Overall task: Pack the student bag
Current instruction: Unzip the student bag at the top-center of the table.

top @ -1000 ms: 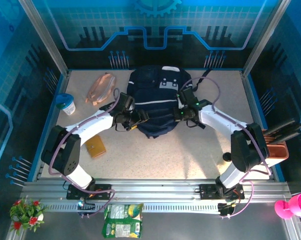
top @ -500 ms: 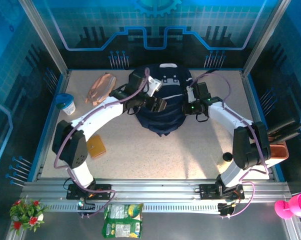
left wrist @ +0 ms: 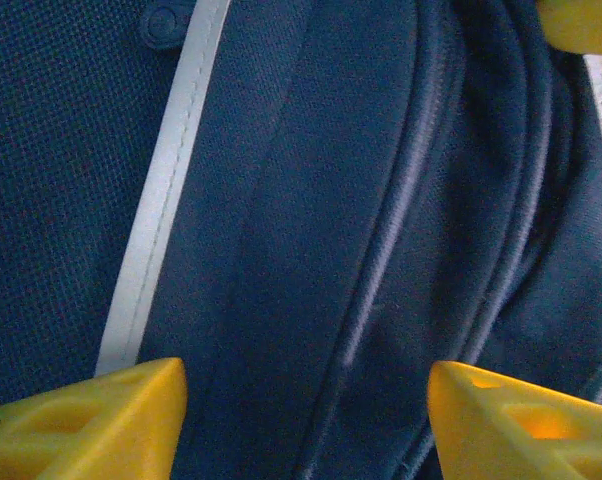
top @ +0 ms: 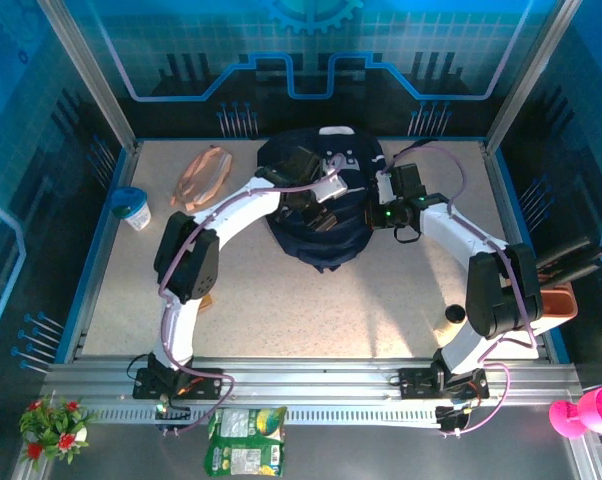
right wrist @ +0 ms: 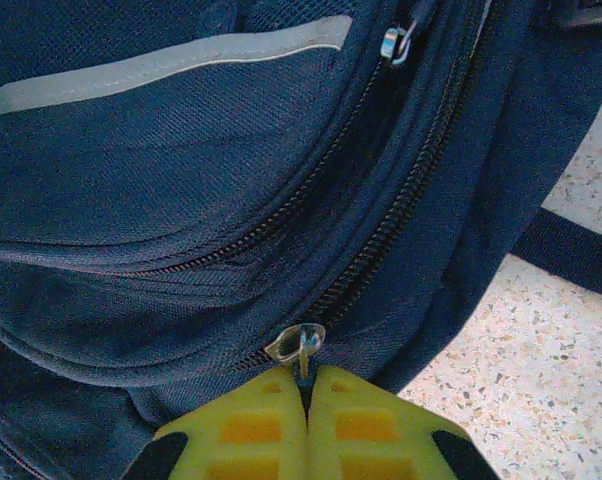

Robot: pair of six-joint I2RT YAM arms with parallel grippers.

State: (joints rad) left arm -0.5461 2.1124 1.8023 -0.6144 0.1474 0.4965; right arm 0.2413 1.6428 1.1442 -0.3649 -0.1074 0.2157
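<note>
Robot lab cell: speckled table (top: 311, 310), aluminium frame (top: 86, 70), blue circuit-print panels (top: 181, 40).

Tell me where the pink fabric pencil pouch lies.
In the top external view, the pink fabric pencil pouch lies far left on the table, beside the dark navy fabric backpack, beyond the blue-lidded white cup.

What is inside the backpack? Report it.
The backpack hides its contents: dark fabric covers everything, and the zipper looks closed where the right gripper pinches the pull.
</note>
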